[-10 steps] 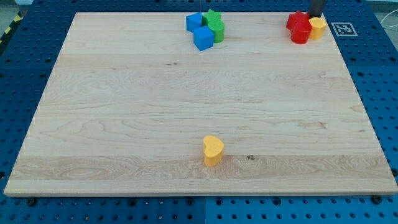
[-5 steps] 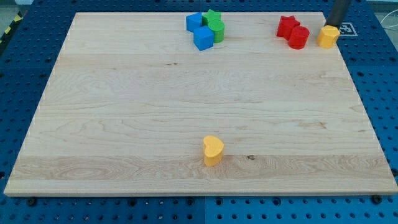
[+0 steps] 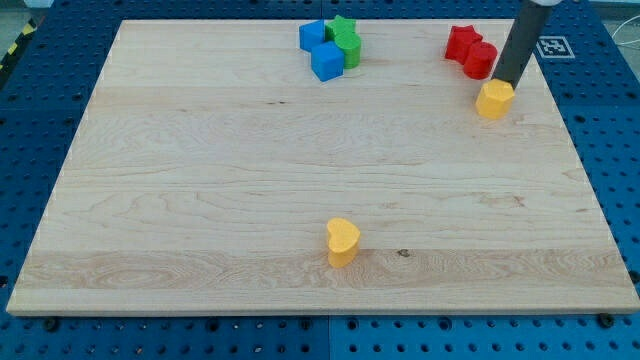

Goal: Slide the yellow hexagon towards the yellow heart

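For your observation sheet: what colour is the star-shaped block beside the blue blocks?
Green. The green star shows at the top of the camera view, the only view.

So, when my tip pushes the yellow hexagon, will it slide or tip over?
Probably slide: the yellow hexagon sits low and flat on the smooth wooden board. It may turn aside, since my tip touches only its upper edge.

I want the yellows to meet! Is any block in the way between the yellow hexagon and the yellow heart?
No. My tip touches the yellow hexagon block, and only bare wooden board lies between it and the yellow heart block.
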`<state>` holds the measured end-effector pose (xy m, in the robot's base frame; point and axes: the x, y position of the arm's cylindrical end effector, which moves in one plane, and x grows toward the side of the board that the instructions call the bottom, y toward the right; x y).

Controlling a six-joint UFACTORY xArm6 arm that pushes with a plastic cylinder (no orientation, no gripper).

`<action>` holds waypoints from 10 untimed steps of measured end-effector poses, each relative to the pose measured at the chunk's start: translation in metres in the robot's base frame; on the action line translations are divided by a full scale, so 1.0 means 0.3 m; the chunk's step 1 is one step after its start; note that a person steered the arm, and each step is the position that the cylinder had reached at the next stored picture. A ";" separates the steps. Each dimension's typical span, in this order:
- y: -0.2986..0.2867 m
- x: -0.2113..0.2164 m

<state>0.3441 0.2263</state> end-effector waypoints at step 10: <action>-0.134 0.520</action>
<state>0.5002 0.1861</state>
